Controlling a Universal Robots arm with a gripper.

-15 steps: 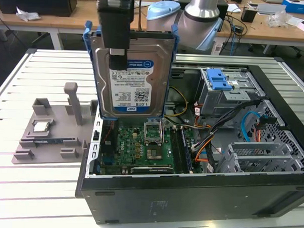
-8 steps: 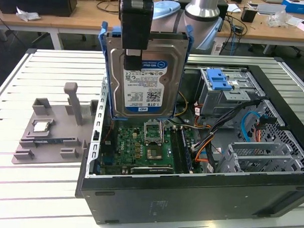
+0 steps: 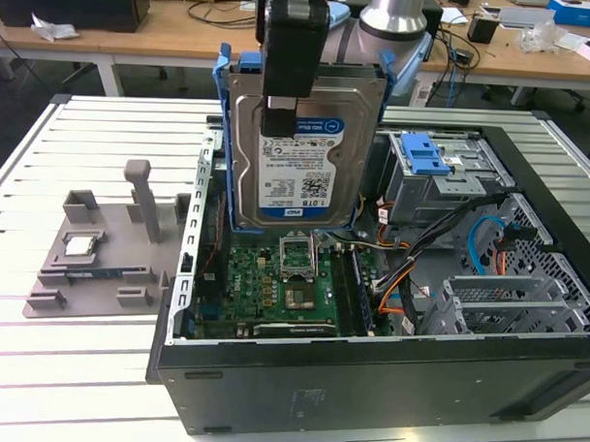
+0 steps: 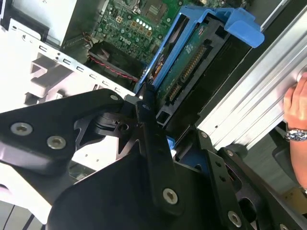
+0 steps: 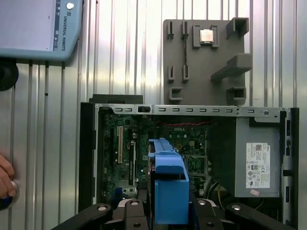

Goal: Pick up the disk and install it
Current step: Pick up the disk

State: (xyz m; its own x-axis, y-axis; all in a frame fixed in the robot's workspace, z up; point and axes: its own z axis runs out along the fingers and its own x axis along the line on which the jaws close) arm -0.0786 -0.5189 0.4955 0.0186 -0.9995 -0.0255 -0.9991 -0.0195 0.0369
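robotics laboratory or workshop. an open computer case [image 3: 367,379] lay on a slatted aluminium worktable [image 3: 77,369] beside a grey parts fixture [image 3: 129,259]. the wooden benches [image 3: 117,38] behind carried cables [image 3: 220,10] and boxes [image 3: 579,12]. in the first wrist view, a robot teach pendant [image 5: 33,28] rested on the table.

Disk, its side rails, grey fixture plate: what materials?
Disk: silver metal casing with a dull sheen, paper-looking label. Side rails: blue plastic, with a glossy moulded look. Fixture plate: matte grey, probably plastic, possibly printed.
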